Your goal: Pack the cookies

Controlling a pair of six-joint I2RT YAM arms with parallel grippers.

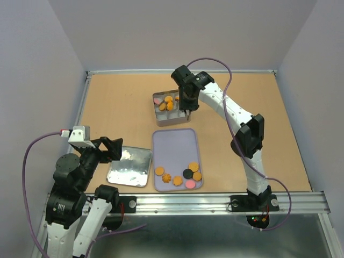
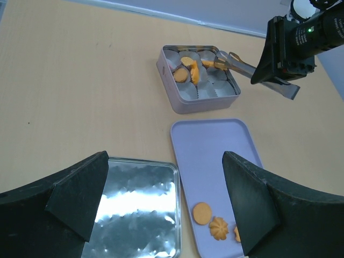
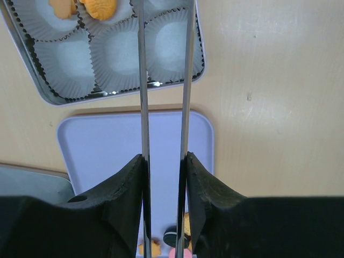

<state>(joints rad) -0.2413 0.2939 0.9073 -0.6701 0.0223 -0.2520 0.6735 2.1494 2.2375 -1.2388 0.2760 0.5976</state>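
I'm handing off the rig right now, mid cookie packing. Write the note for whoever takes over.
Left gripper: open, empty, above the lid.
Right gripper: shut on tongs, tips at the tin.
Done: several packed cookies sit in the tin's paper cups.
Left: seven loose cookies at the near end of the purple tray; some cups are empty; lid is off.

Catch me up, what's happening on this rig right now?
The right gripper is shut on a pair of metal tongs, whose tips hang over the tin of paper cups. A few cookies sit in its far cups; the other cookies wait at the near end of the lavender tray. The left gripper hovers open above the lid.
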